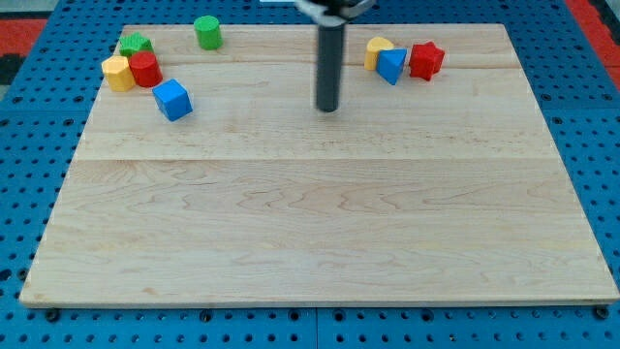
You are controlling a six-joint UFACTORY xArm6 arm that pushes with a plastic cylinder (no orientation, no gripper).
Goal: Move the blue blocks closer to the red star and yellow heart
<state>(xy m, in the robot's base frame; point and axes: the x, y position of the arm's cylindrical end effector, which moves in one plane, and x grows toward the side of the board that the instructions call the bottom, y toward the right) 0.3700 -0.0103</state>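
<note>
A blue triangular block (pixel 391 65) sits at the view's top right, touching a yellow heart (pixel 377 50) on its left and close to a red star (pixel 425 60) on its right. A blue cube (pixel 172 100) lies at the view's upper left, just below and right of a red block (pixel 145 70). My tip (pixel 328 108) moves over the board near the top centre, left of and below the blue triangular block, far to the right of the blue cube, touching no block.
A yellow block (pixel 117 74) and a green star (pixel 136 45) cluster with the red block at the upper left. A green cylinder (pixel 207 32) stands near the top edge. The wooden board (pixel 320 223) lies on a blue pegboard surface.
</note>
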